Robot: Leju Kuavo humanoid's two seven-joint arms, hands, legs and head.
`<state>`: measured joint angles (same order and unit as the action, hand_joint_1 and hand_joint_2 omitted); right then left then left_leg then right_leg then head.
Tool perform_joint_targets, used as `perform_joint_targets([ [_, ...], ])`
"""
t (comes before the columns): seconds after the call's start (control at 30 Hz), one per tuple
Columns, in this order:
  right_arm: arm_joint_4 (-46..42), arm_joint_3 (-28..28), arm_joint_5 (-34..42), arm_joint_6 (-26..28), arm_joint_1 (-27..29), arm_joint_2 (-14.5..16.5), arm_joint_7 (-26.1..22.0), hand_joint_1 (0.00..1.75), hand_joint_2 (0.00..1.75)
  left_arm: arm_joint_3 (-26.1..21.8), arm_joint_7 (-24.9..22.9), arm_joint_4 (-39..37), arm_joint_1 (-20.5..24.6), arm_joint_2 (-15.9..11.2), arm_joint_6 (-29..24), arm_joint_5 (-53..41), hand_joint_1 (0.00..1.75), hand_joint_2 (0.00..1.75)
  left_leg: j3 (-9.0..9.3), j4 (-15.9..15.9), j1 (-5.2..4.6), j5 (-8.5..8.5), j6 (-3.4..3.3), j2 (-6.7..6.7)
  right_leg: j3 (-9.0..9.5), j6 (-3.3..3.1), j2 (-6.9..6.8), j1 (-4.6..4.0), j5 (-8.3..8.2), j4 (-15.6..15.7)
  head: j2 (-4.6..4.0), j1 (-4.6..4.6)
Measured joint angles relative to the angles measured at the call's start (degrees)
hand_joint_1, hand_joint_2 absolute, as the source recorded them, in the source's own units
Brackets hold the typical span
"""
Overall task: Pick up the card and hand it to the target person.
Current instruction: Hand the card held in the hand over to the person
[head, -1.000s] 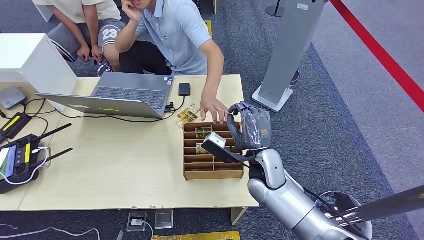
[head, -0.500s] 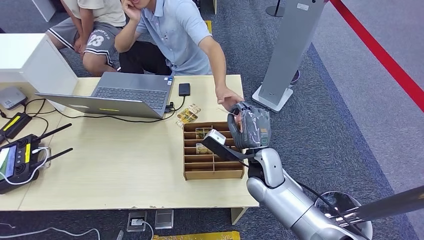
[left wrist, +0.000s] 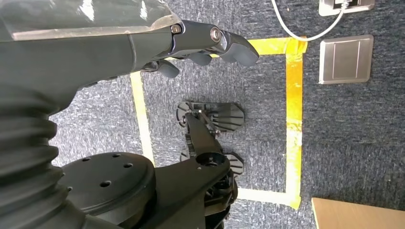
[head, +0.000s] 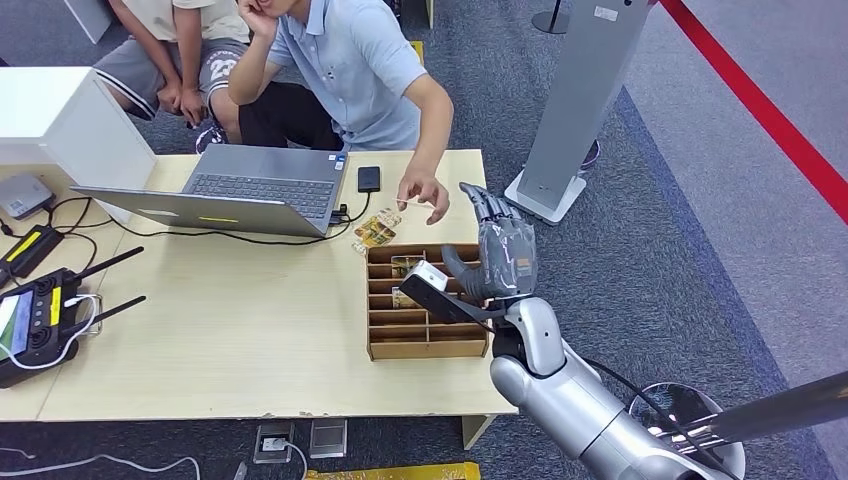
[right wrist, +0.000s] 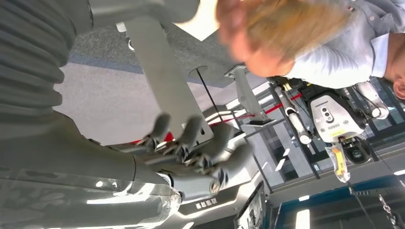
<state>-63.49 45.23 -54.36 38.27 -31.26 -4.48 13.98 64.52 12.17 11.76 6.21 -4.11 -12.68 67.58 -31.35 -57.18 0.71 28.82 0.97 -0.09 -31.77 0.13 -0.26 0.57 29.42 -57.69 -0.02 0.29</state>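
Reaching up beside the table's right edge, the right hand (head: 497, 248) now has its fingers (head: 482, 203) straightened and spread with nothing in them, where half a second ago they were curled in a fist; its thumb juts out over the wooden slotted tray (head: 424, 344). The right wrist view shows the same fingers (right wrist: 191, 143) apart and bare. Just beyond the fingertips, the person's hand (head: 424, 190) has drawn back toward the table's far side and pinches a thin pale card (head: 405, 205), hard to make out, where earlier that hand lay right against the robot's fist. More cards (head: 377, 229) lie on the table (head: 250, 340) just behind the tray, and a few stand in its far slots. A laptop (head: 255, 190) and a small black box cabled to it sit further back. The left hand (left wrist: 200, 45) hangs low over grey carpet with yellow tape lines, fingers loosely curved and holding nothing.
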Motion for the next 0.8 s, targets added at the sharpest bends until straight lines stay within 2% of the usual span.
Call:
perform_joint_targets([
  [0.23,-0.01,0.19,0.23,0.0,0.02,0.0,0.4,0.0,1.75,0.0,-0.15,0.0,0.0,0.0,-0.48,0.12,0.0,0.0,0.01,0.0,0.0,0.0,0.0,0.0,0.0,0.0,0.0,0.0,0.0,0.0,0.0,0.0],
  [0.33,-0.3,0.13,4.09,0.0,0.32,-0.01,-1.07,0.0,1.75,0.0,-0.15,0.0,-0.01,0.0,-0.66,0.3,0.0,0.0,0.02,0.0,0.0,0.0,0.0,0.0,0.0,0.0,0.0,0.0,0.0,0.0,0.0,0.01],
  [0.43,-1.69,-0.18,16.79,-0.3,1.55,-0.04,-6.56,0.0,1.75,0.0,-0.2,0.0,-0.03,0.0,-1.09,0.85,0.0,0.0,0.03,0.0,0.0,0.0,0.0,0.01,0.0,0.0,0.0,0.0,0.0,0.0,0.0,0.01],
  [0.57,-6.73,-1.17,42.47,-2.24,5.47,-0.54,-16.56,0.0,1.75,0.0,-0.62,0.0,-0.22,-0.09,-1.68,1.69,0.0,0.0,0.01,0.0,0.0,0.01,0.01,0.01,-0.03,0.0,0.01,0.0,0.0,0.0,0.0,0.02],
  [0.8,-16.62,-3.67,59.93,-9.72,13.1,-3.73,-22.23,0.0,1.75,-0.02,-0.67,0.0,-0.47,-0.4,-1.76,2.41,0.0,0.0,0.02,0.0,0.0,0.04,0.02,0.01,-0.04,-0.01,0.01,0.0,0.02,0.04,0.0,0.02],
])
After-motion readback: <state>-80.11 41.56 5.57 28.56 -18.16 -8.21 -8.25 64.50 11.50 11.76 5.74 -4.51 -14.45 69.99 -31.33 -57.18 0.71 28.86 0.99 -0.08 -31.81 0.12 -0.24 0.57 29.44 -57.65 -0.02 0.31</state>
